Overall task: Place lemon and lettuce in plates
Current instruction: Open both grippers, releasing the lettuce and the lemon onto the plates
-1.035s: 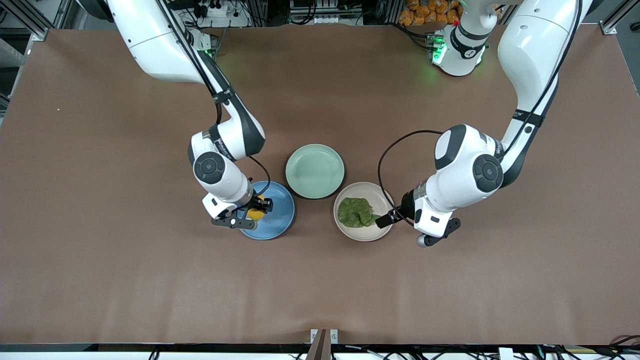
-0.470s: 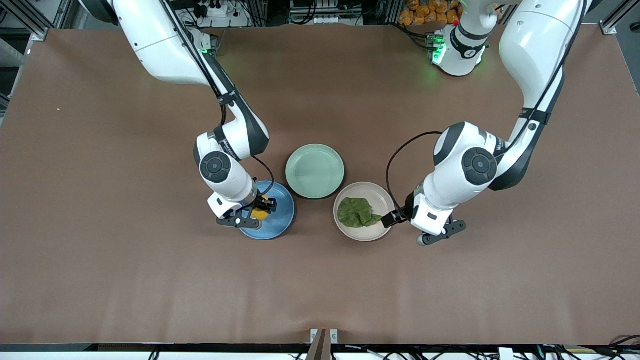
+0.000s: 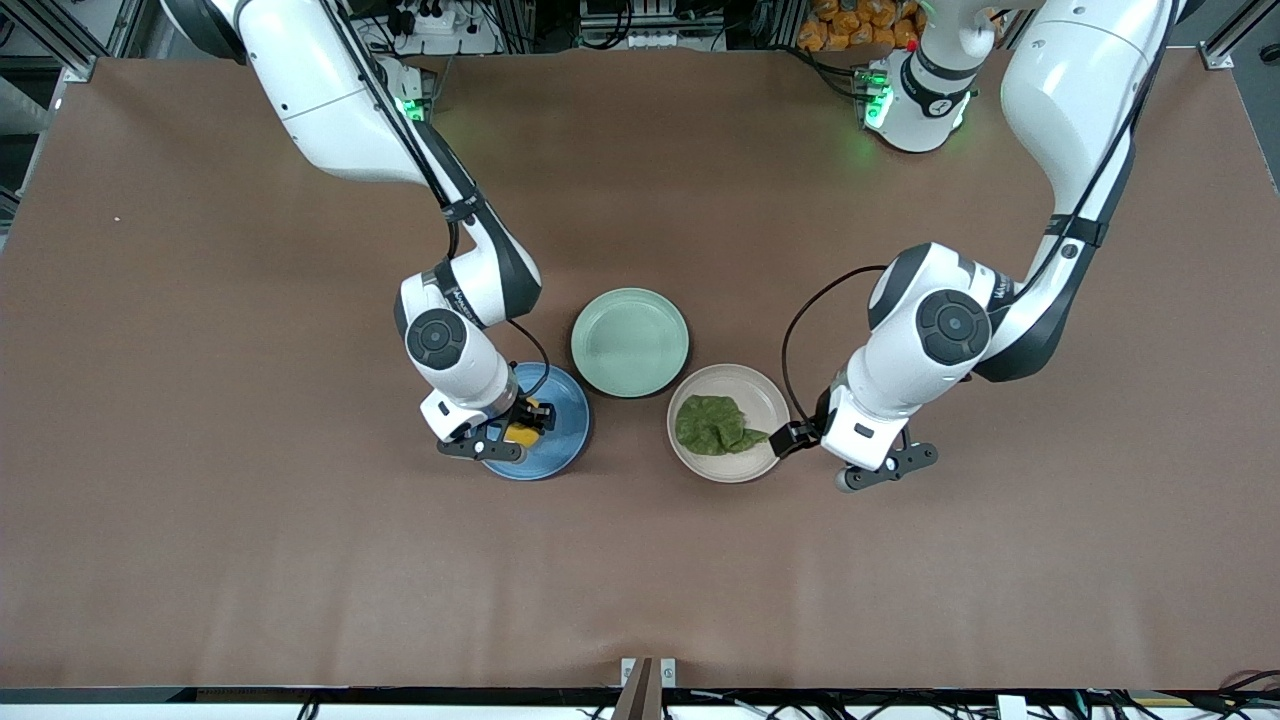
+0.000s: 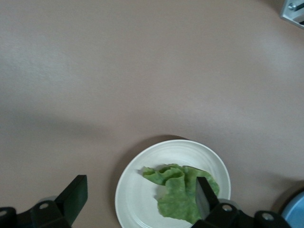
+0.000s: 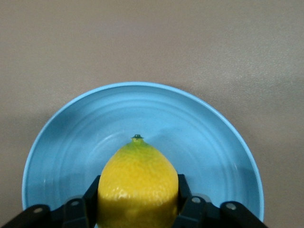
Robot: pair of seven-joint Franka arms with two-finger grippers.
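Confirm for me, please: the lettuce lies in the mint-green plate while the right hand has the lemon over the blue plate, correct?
Not quite: the lettuce lies in the beige plate, as the front view shows. The mint-green plate holds nothing. The right hand does have the lemon over the blue plate.

You have two glossy white arms with dark grey joint bands and round grey caps at the wrists. A black cable loops beside each forearm; thin black lines run along the upper links. Green lights glow at both bases along the frame's top. The left gripper (image 3: 860,460) and right gripper (image 3: 508,436) are black, with screw heads near the fingers (image 4: 74,194).
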